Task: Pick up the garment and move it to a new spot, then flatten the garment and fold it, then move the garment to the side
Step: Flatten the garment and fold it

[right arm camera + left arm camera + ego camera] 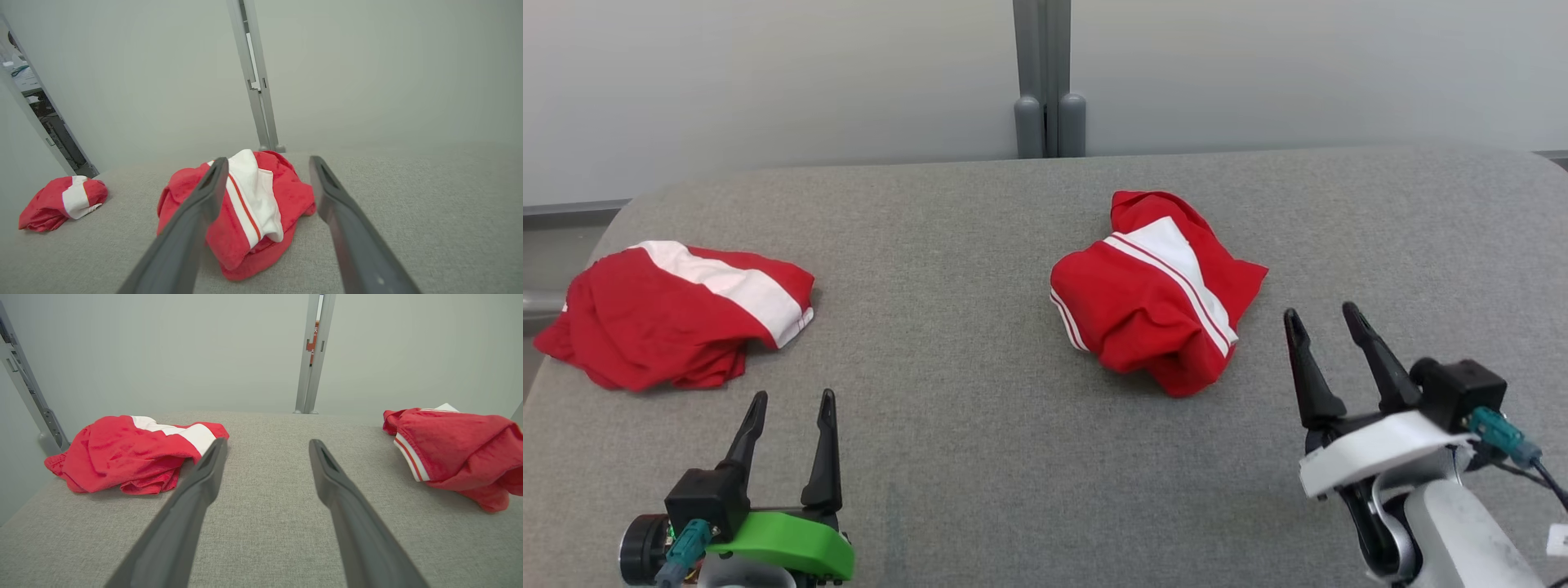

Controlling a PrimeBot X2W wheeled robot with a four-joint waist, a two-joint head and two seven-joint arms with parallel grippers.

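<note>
The grey table [980, 457] runs back to a grey post [1049, 82]. One crumpled red garment [1156, 294] lies in front of the post, slightly right; a second red garment [670, 314] lies far left of it. Nearer than both, the right gripper [1321, 310] tilts towards the post and the left gripper [794, 396] points straight ahead, each with fingers apart and empty.
</note>
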